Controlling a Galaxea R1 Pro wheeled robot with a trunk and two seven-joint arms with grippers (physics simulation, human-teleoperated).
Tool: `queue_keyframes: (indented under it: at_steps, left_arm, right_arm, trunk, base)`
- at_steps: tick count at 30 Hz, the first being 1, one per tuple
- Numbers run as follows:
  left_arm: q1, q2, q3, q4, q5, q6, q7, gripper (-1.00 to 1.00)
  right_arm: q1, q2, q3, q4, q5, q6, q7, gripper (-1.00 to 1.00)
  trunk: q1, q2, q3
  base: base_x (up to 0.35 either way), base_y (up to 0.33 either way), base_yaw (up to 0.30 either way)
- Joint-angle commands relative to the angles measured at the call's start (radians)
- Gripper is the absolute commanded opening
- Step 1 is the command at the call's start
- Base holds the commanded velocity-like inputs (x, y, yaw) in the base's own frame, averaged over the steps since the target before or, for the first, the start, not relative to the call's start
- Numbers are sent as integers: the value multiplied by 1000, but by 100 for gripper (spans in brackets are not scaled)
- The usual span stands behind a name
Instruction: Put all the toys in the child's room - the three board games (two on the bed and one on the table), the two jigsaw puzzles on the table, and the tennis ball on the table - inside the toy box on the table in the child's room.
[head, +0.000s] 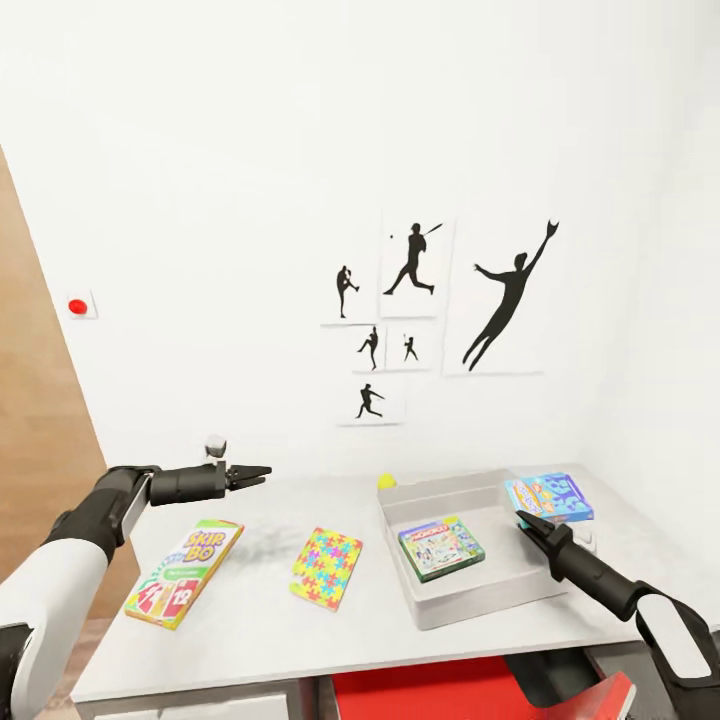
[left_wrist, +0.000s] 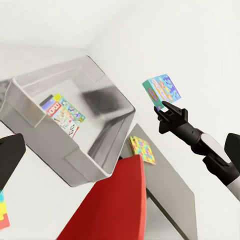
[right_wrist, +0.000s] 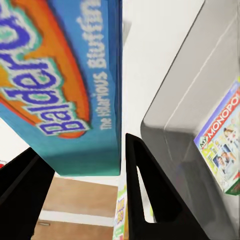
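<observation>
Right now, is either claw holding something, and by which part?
The right claw grips the blue game by its near edge. The left claw holds nothing.

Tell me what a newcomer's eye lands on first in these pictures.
The right claw holds a blue board game up beside the toy box, which already contains a Monopoly box. Left of the box on the table lie a bright jigsaw puzzle and a Skip-Bo game. Black sports silhouettes fill the white wall above.
</observation>
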Motion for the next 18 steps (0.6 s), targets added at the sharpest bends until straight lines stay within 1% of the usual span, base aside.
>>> queue_keyframes:
  at_steps: [1, 6, 18]
  left_arm:
    - [0, 0, 1, 0, 1, 10, -3, 100]
    - [0, 1, 0, 0, 1, 10, -6, 100]
    - [0, 1, 0, 0, 3, 10, -5, 100]
  right_arm:
    - [-1, 2, -2, 1, -4, 6, 2, -100]
    - [-1, 6, -2, -1, -1, 3, 4, -100]
    - [-1, 9, -2, -4, 2, 4, 0, -100]
  trunk:
    - [0, -1, -1]
    - [0, -1, -2]
    - [0, -1, -2]
  base:
    - [1, 0, -101]
    - [0, 0, -33]
    - [0, 0, -2]
